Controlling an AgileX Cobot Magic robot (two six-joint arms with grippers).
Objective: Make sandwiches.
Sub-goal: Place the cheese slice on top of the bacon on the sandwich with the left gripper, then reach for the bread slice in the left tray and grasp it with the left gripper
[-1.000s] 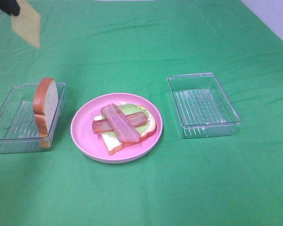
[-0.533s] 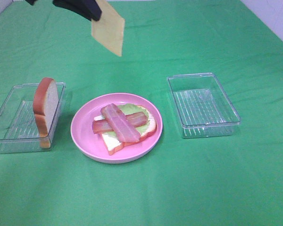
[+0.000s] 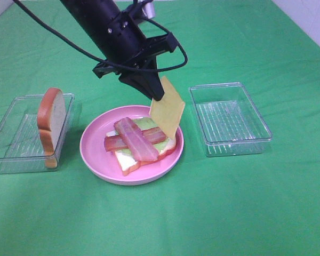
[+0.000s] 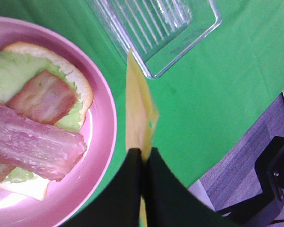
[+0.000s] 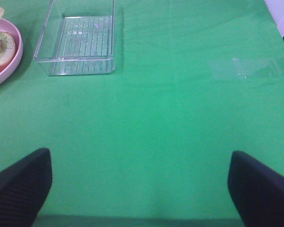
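- Green cloth [image 3: 245,202] covers the table, matte and lightly creased; no writing or labels can be read anywhere.
- Two clear ribbed plastic trays: the left tray [image 3: 10,140] holds an upright bread slice [image 3: 49,120]; the right tray [image 3: 229,118] holds nothing.
- Round pink plate [image 3: 96,154] carries the open sandwich [image 3: 144,143]: bread, ruffled lettuce, two crossed bacon strips.
- Left gripper [image 3: 156,96], fingers pressed together, pinches a thin yellow cheese square [image 3: 168,108] hanging tilted above the plate's right edge.
- Right gripper [image 5: 139,187] is spread wide above bare cloth.
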